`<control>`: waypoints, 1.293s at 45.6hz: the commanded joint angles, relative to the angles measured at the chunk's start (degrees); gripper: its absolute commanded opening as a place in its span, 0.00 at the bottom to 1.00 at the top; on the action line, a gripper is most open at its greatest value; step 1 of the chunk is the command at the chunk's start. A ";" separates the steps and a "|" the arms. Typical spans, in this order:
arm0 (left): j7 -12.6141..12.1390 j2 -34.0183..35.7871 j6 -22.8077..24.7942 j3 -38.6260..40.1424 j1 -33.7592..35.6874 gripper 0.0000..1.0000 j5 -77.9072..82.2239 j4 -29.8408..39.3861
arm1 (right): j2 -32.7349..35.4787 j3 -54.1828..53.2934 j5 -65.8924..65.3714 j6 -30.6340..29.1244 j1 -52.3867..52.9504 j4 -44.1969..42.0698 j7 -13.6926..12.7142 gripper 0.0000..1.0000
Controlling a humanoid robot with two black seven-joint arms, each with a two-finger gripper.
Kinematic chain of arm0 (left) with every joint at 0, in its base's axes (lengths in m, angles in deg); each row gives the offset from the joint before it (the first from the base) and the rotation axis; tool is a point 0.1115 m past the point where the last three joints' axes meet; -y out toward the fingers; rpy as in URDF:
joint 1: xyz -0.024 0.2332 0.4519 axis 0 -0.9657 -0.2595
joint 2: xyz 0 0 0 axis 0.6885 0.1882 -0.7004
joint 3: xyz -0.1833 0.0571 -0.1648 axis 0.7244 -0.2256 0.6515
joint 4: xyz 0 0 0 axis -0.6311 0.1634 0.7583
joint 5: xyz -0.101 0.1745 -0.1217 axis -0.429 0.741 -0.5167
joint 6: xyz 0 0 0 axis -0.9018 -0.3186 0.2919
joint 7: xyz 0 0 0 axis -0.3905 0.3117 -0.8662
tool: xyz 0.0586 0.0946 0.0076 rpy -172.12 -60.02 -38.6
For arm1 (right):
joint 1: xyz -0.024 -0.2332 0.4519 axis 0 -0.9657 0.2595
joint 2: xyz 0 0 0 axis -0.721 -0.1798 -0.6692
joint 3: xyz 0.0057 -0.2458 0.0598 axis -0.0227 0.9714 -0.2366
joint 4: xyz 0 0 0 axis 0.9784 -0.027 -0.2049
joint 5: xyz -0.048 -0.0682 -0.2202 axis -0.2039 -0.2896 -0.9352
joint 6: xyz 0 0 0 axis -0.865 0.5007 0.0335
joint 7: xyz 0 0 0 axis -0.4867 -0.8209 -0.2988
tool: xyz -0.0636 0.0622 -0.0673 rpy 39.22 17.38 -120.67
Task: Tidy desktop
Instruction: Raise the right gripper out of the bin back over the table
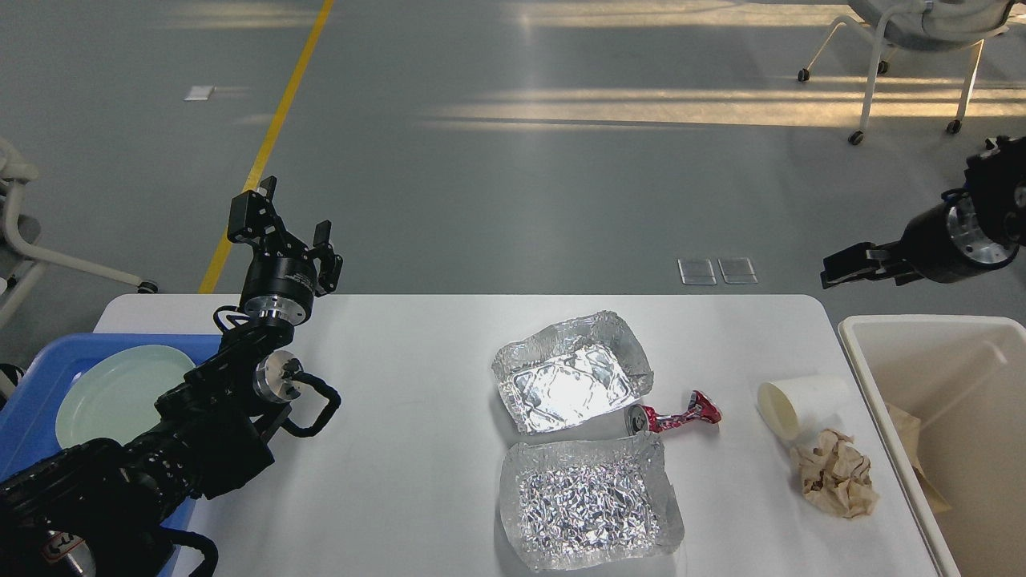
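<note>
My right tool hangs empty above the bin, beyond its far-left corner; whether its fingers are parted I cannot tell. My left tool, fingers apart and empty, waits well left of the bin. The tabletop left of the bin holds foil trays, crushed can, cup, paper wad.

Left of the two crinkled silver foil trays, the matte white desktop lies bare; right of them, a crushed red can, white paper cup and crumpled brown paper crowd it.
</note>
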 commanded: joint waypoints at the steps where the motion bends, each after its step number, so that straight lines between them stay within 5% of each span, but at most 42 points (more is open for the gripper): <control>1: 0.02 -0.01 0.00 0.00 0.00 1.00 0.00 0.00 | 0.22 -0.07 6.06 -6.33 12.11 11.83 -0.93 0.98; 13: -0.07 -0.01 0.00 0.00 0.00 1.00 0.00 0.00 | 0.31 -0.25 18.54 -24.16 32.33 26.17 -1.20 0.98; 23: -0.07 -0.01 0.00 0.00 0.00 1.00 0.00 0.00 | 0.92 -2.18 27.06 -24.16 44.99 28.90 -1.72 0.97; 28: 0.02 -0.01 0.00 0.00 0.00 1.00 0.00 0.00 | 0.75 -2.19 32.43 -24.16 47.98 28.37 -5.93 0.97; 36: 0.02 -0.01 0.00 0.00 0.00 1.00 0.00 0.00 | 0.92 -1.83 37.09 -24.16 48.07 28.20 -18.15 0.97; 42: 0.02 -0.01 0.00 0.00 0.00 1.00 0.00 0.00 | 1.01 -2.27 37.89 -24.16 47.46 27.76 -24.39 0.98; 47: 0.02 -0.01 0.00 0.00 0.00 1.00 0.00 0.00 | 1.10 -2.10 37.45 -24.16 45.97 27.67 -26.95 1.00; 59: 0.02 -0.01 0.00 0.00 0.00 1.00 0.00 0.00 | 2.24 -2.36 28.58 -24.16 31.57 24.25 -27.48 1.00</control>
